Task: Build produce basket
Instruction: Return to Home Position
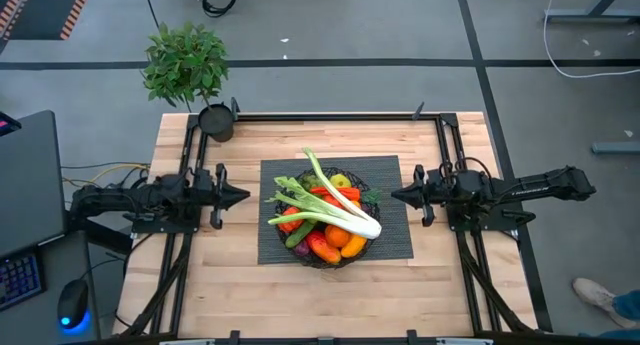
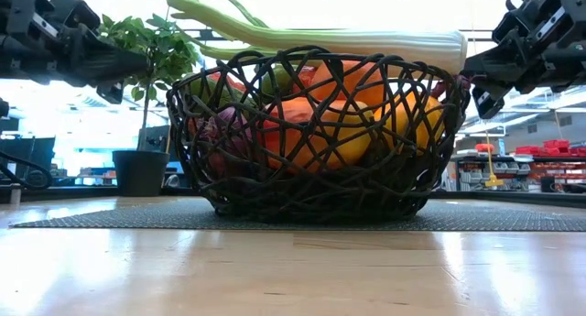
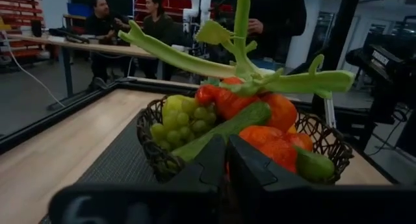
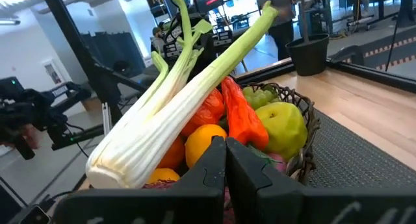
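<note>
Left of the basket [image 2: 302, 192], the left tool [image 1: 240, 195] hangs above the wooden surface [image 1: 300, 300]. Its 2 fingers are pressed together on nothing, and its tip is aimed at the basket but clear of it. Behind that tool, at the far left corner of the surface, stands a potted plant [image 1: 188, 65].

Between the 2 tools, the basket sits on a dark woven mat [image 1: 390, 243], heaped with produce [image 1: 335, 240]. Green grapes [image 3: 185, 120] lie on the side facing the left tool. An orange [image 4: 200, 141], a red pepper [image 4: 242, 117] and a yellow-green apple [image 4: 284, 128] lie on the side facing the right tool. A long celery stalk [image 1: 340, 207] rests across the top of the pile, with its white butt end nearer the right tool and its leafy green ends reaching toward the left tool.

Right of the basket, the right tool [image 1: 396, 195] hangs at about the same height as the left one. It is also closed on nothing and points at the basket with a gap between them. Past the basket from the left tool, people [image 3: 156, 19] show in the room beyond the surface.
</note>
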You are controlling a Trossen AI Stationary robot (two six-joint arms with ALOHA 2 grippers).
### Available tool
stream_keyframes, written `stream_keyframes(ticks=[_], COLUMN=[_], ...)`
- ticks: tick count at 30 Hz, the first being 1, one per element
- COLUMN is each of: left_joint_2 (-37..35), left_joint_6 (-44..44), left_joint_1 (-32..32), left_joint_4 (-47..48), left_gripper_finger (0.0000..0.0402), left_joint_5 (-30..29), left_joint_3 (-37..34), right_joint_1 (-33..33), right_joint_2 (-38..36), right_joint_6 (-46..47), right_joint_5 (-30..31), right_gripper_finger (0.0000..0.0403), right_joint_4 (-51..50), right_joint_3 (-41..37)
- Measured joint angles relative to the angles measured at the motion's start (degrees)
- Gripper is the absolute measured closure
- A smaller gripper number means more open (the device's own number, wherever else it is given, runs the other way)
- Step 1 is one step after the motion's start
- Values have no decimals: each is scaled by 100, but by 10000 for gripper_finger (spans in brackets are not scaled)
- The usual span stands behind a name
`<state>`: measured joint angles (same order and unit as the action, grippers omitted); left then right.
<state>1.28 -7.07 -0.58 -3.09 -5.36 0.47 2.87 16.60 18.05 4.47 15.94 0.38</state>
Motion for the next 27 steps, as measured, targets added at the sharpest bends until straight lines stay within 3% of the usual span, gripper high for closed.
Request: stream_keyframes(ticks=[27], left_joint_2=[0], left_joint_6=[27], left_joint_1=[2], left_joint_4=[-33], left_gripper_finger=[375], left_joint_5=[4], left_joint_3=[0], right_joint_1=[-44], right_joint_2=[-2], right_joint_6=[-38], right_joint_5=[71], right_gripper_finger=[387], right_joint_4=[153], right_joint_3=[0])
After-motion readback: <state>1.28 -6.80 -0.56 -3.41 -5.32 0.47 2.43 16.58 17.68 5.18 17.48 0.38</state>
